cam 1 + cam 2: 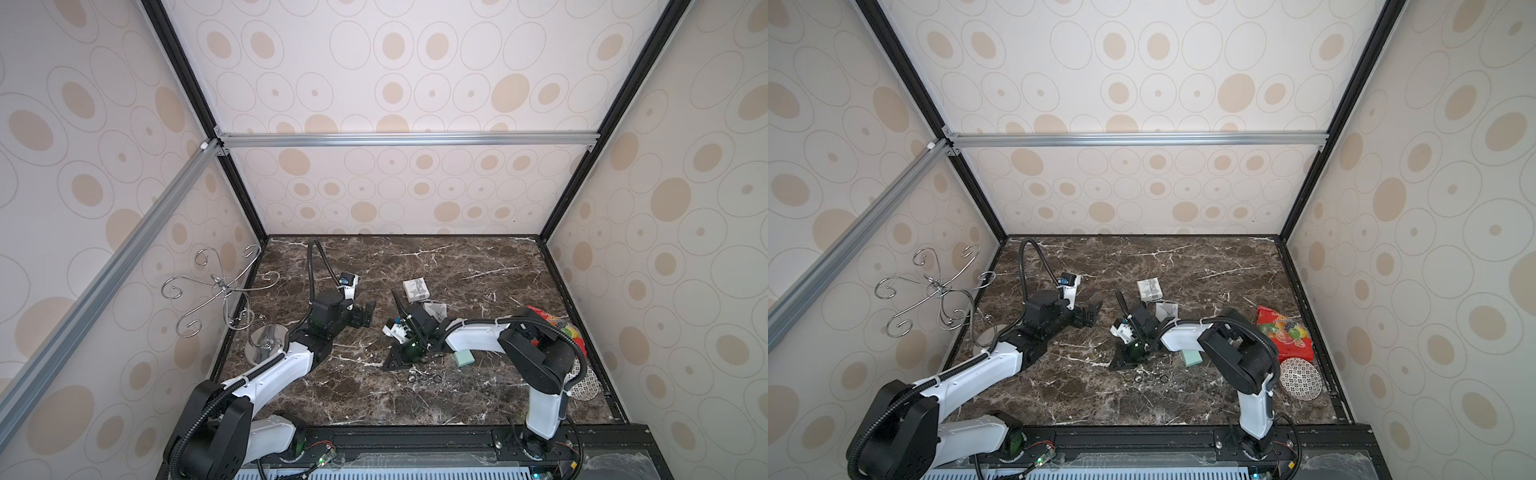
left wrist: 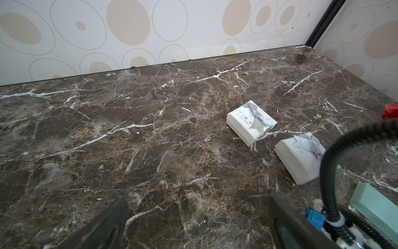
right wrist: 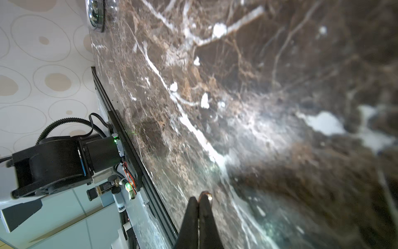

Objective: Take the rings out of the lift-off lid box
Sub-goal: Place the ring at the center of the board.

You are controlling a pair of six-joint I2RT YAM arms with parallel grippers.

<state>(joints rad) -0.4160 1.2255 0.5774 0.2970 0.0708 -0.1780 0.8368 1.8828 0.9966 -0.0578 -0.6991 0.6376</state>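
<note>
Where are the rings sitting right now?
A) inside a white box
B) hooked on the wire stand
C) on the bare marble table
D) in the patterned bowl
C: in both top views the rings lie in a short row directly on the table, apart from the white boxes.

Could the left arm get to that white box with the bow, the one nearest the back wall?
Probably yes: the left gripper is open and points toward the white box, with only bare tabletop between them.
</note>
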